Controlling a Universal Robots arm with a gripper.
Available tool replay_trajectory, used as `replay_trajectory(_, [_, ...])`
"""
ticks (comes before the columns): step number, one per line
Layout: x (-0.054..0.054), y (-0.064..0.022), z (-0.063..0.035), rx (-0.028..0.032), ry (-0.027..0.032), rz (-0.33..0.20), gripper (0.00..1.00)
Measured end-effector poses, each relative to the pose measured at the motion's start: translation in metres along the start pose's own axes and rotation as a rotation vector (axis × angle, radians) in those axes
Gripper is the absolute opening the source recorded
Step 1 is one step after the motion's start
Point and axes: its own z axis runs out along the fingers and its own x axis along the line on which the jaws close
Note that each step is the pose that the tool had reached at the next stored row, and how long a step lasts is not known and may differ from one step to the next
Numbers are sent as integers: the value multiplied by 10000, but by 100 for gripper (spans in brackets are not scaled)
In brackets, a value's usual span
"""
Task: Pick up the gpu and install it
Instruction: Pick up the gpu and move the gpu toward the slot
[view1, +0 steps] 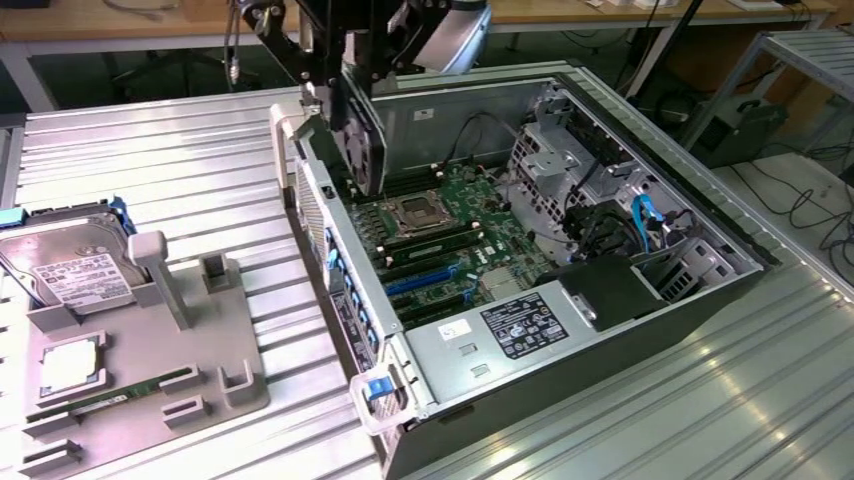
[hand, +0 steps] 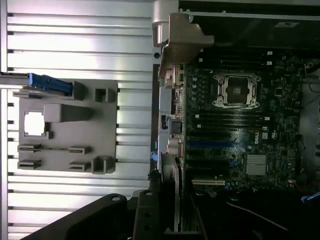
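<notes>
Above case | hand grips gpu | long axis vertical, pointing down

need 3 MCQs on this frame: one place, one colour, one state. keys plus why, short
1. Where does the hard drive lie?
A. in the case
B. on the gray holder
C. in the pincer

2. What colour is the clip at the case's near corner?
A. red
B. yellow
C. blue

3. The pincer is:
A. shut on the gpu
B. open, empty
C. shut on the hard drive

1 B: the hard drive rests at the gray holder's far end, outside the case.
2 C: the clip is plainly blue.
3 A: the gpu hangs in the pincer above the case.
</notes>
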Motion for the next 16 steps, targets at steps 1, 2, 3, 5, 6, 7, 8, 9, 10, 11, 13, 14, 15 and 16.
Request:
replay_trajectory(1, [-134,-4,1,0,-1,0,27])
replay_trajectory(2, [-244,-8,1,0,-1,0,27])
replay_trajectory(3, [-310,-10,1,0,-1,0,27])
replay_trajectory(5, [-370,-11,1,0,-1,1,27])
replay_trajectory(6, [-390,-12,1,0,-1,0,27])
replay_trajectory(7, [-406,-13,2,0,-1,0,27])
replay_trajectory(8, [-424,-13,2,0,-1,1,27])
replay_trajectory(9, [-437,-13,2,-1,-1,1,27])
replay_trajectory(10, [-456,-14,2,0,-1,0,27])
replay_trajectory(11, [-470,-14,2,0,-1,1,27])
replay_trajectory(13, [-504,-15,2,0,-1,1,27])
replay_trajectory(14, [-520,-16,2,0,-1,1,27])
replay_trajectory(15, [-533,-16,2,-1,-1,1,27])
replay_trajectory(16, [-546,-17,2,0,-1,1,27])
